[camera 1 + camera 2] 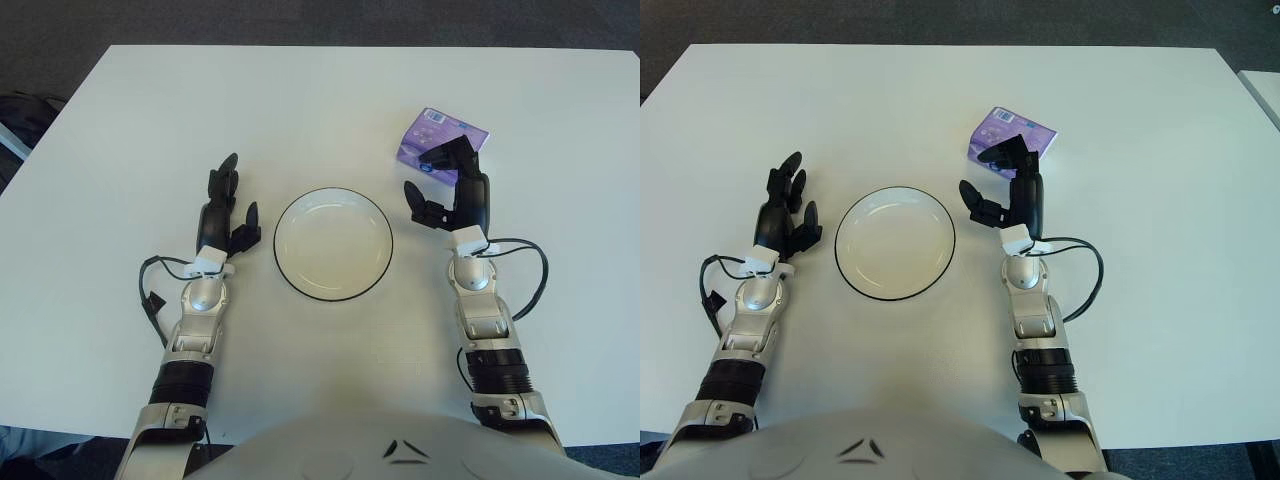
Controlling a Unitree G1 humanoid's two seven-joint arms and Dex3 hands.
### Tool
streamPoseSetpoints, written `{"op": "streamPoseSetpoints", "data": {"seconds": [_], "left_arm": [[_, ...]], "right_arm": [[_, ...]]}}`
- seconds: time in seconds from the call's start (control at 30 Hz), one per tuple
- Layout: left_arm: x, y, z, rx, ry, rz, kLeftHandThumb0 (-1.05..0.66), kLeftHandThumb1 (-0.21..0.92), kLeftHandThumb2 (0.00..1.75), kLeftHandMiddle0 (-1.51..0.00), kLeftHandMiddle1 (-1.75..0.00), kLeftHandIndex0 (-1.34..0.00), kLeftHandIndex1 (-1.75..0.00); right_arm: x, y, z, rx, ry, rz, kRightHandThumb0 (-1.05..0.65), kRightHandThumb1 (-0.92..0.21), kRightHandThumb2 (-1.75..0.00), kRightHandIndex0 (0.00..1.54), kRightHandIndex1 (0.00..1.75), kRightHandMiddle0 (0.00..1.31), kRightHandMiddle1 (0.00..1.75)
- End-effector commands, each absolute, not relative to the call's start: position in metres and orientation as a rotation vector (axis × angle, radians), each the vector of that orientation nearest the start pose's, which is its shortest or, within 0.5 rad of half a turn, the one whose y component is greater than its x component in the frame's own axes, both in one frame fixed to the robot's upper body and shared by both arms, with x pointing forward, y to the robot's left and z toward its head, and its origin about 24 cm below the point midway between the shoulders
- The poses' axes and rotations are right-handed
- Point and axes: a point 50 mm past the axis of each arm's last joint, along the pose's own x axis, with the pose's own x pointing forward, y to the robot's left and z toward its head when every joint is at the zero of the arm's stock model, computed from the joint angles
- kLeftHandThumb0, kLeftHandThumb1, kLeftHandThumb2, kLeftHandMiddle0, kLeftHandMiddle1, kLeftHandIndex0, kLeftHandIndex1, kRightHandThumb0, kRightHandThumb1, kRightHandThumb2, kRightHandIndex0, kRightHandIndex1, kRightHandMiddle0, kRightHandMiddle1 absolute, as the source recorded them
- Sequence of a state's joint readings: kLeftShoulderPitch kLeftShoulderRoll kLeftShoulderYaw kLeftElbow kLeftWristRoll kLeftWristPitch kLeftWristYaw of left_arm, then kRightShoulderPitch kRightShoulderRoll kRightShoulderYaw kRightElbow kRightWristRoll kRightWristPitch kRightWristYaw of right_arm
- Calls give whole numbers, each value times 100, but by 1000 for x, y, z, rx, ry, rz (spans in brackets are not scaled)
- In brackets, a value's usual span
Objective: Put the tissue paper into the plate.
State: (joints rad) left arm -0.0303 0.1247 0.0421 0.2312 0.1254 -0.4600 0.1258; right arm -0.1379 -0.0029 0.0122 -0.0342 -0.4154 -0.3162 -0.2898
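Note:
A purple tissue pack [432, 130] lies on the white table, to the upper right of an empty white plate [333, 243] with a dark rim. My right hand [446, 183] is raised just in front of the pack, fingers half curled, its upper fingertips overlapping the pack's near edge; it holds nothing. Whether it touches the pack I cannot tell. Left of the plate shows my left hand [226, 212], fingers relaxed and holding nothing.
The white table [150, 120] stretches wide behind and to both sides of the plate. Dark floor lies beyond its far edge. Black cables loop beside both wrists.

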Motion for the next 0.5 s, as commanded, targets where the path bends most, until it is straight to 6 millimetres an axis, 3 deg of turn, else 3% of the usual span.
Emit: {"op": "streamPoseSetpoints", "data": {"seconds": [0.0,0.47], "left_arm": [[218,173,-22,190,10,108,-66,92,79,-30,-1,0,-55],[220,172,-25,195,18,109,-66,92,80,-31,-1,0,-56]], "right_arm": [[266,-139,127,-375,-596,-209,0,-64,-86,47,167,26,158],[286,-155,151,-455,-623,-224,-1,-65,-84,46,166,26,158]]}}
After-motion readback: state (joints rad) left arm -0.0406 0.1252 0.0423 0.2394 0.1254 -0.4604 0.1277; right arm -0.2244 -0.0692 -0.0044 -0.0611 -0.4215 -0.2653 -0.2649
